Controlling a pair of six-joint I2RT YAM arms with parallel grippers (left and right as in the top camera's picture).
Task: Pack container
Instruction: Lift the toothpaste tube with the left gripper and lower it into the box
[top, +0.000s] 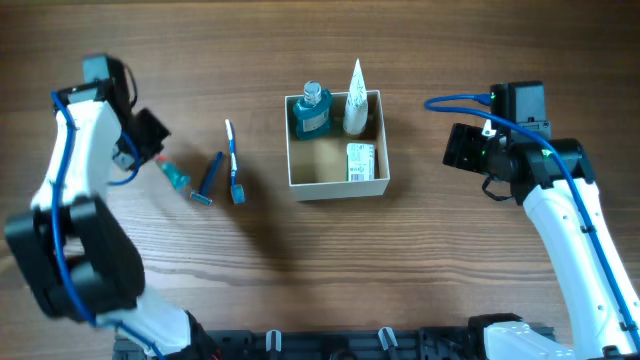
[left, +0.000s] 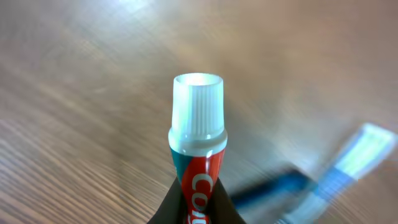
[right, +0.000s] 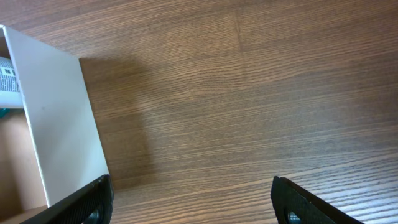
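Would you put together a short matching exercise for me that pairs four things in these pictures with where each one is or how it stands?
Things
1. toothpaste tube
2. blue bottle
3. toothbrush
4. right gripper

Places or states
A. open, beside the container
B. clamped in the left gripper
C. standing inside the container
D. lying on the table, outside the container

Right pairs: 1-B, 2-C, 3-D, 4-A
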